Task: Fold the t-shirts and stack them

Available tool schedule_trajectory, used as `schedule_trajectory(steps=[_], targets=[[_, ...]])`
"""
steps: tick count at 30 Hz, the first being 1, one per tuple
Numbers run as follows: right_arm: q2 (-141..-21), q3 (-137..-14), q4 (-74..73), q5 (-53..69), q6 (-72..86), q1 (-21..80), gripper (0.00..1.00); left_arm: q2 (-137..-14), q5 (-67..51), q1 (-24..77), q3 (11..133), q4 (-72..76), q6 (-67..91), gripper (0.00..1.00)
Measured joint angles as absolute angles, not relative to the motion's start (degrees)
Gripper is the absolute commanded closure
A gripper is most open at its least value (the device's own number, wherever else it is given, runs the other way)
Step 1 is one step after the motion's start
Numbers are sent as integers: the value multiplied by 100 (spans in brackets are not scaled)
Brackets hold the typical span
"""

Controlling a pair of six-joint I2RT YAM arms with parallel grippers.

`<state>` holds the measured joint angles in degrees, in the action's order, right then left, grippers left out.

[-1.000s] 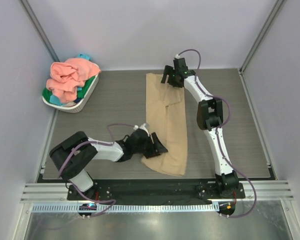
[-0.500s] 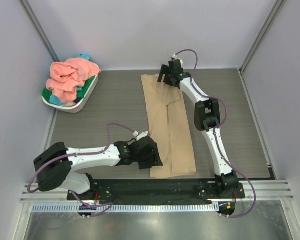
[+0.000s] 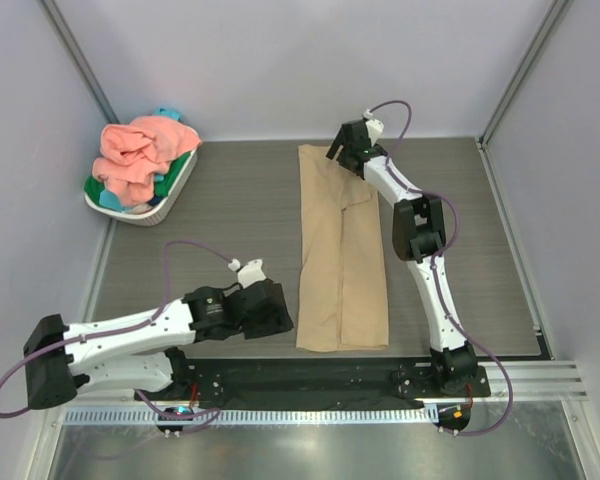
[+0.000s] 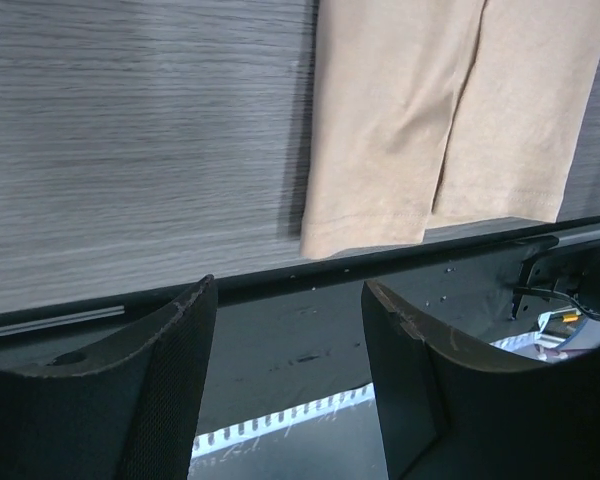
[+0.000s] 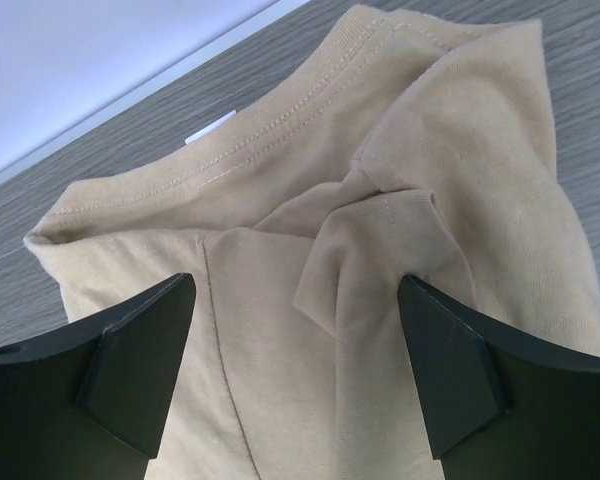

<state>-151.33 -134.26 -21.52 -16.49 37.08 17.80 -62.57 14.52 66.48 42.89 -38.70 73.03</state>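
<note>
The tan t-shirt (image 3: 342, 265) lay flat in the middle of the grey tabletop (image 3: 210, 235). It was folded into one long, thin strip that ran from the top of the top view down to the bottom. Its sides were tucked in, and a straight fold line ran down its length. The neck end was at the top, close to the back wall. In the right wrist view the stitched collar showed, with a sleeve folded in over the body and a little rumpled. The bottom hem sat just beside the tabletop's near edge, next to the black rail (image 3: 310, 375). In the left wrist view the hem looked straight and the cloth smooth.

The right tool (image 3: 346, 156) hung over the neck end with its fingers spread wide, holding nothing. The left tool (image 3: 271, 311) was low in the frame, just to the left of the hem and not touching it. Its fingers were only partly open, with nothing between them.

In the upper left corner stood a white basket (image 3: 170, 195). A pink t-shirt (image 3: 135, 155) was heaped on top, with a green t-shirt (image 3: 182, 165) and a teal t-shirt (image 3: 110, 198) peeking out.

Bare tabletop stretched between the basket and the strip. More bare tabletop lay to the right of the strip.
</note>
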Motion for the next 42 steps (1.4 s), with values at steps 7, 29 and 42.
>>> schedule_trajectory(steps=[7,29,42], targets=[[-15305,-13832,-2193,-504,3192,1568,9,-5618,1833,6729,4132,-4401,7450,39],[-5616,-4230,-3002,-672,3660,1632,11,-7297,1645,7024,3308,-1953,7183,46],[-3065,-1846,-4300,-425,5959,2969,29,-7596,1848,7332,3131,-897,7612,48]])
